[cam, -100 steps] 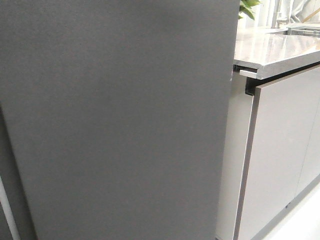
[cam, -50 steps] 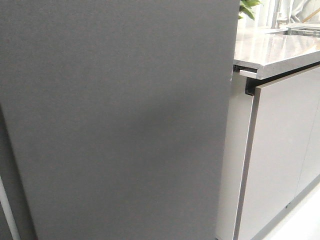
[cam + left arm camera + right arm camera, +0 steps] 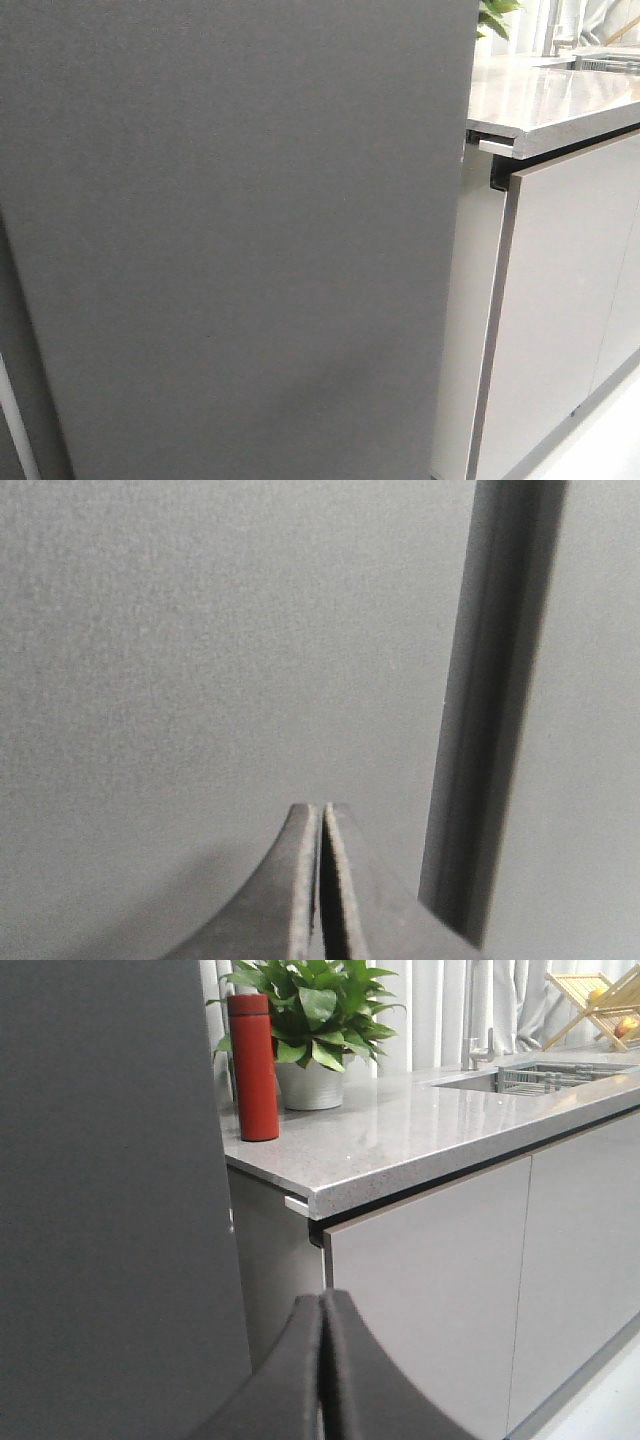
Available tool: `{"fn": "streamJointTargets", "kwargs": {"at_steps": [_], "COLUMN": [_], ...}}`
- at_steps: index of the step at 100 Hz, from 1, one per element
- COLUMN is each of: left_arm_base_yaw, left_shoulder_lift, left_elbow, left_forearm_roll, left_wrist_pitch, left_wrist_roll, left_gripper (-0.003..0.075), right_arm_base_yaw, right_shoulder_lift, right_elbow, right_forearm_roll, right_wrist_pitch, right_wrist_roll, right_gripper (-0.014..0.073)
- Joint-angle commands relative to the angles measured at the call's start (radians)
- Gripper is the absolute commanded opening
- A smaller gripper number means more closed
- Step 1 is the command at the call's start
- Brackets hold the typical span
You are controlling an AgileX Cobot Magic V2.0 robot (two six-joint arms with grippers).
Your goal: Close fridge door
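Observation:
The fridge door [image 3: 240,240] is a matte dark grey slab that fills most of the front view; neither gripper shows there. In the left wrist view the door's grey face [image 3: 200,650] is very close, with a dark vertical groove [image 3: 490,710] beside it. My left gripper [image 3: 322,810] is shut and empty, its tips right at the door's face. In the right wrist view the door [image 3: 110,1200] fills one side. My right gripper [image 3: 322,1298] is shut and empty, in front of the gap between the door and the cabinet.
A grey stone countertop [image 3: 540,100] runs to the right over glossy light grey cabinet doors [image 3: 560,300]. On it stand a red bottle [image 3: 253,1065], a potted plant [image 3: 315,1020] and a sink [image 3: 540,1075]. The pale floor [image 3: 600,450] shows at the lower right.

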Motion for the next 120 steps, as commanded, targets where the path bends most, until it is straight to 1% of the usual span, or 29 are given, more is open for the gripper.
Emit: {"fn": "streamJointTargets", "kwargs": {"at_steps": [1,16,20,120], "left_arm_base_yaw": [-0.005,-0.005,-0.005,-0.005], "left_shoulder_lift": [0.019,0.019,0.019,0.019], "left_elbow": [0.028,0.028,0.028,0.028], "left_forearm_roll": [-0.002,-0.002,-0.002,-0.002], "left_wrist_pitch": [-0.077,-0.077,-0.077,-0.077], "left_wrist_roll": [-0.003,-0.003,-0.003,-0.003], "left_gripper": [-0.0021,-0.0021,-0.0021,-0.0021], "right_arm_base_yaw": [-0.013,-0.038,-0.042,-0.042], "right_shoulder_lift": [-0.018,-0.04,-0.042,-0.044], "right_elbow": [0.006,0.06,0.058,0.058], "right_forearm_roll": [-0.012,-0.012,-0.012,-0.012], "right_wrist_pitch": [-0.081,-0.132,-0.115,-0.12], "right_wrist_roll": [-0.001,-0.001,-0.001,-0.001], "right_gripper": [-0.0076,-0.0076,-0.0076,-0.0076]}}
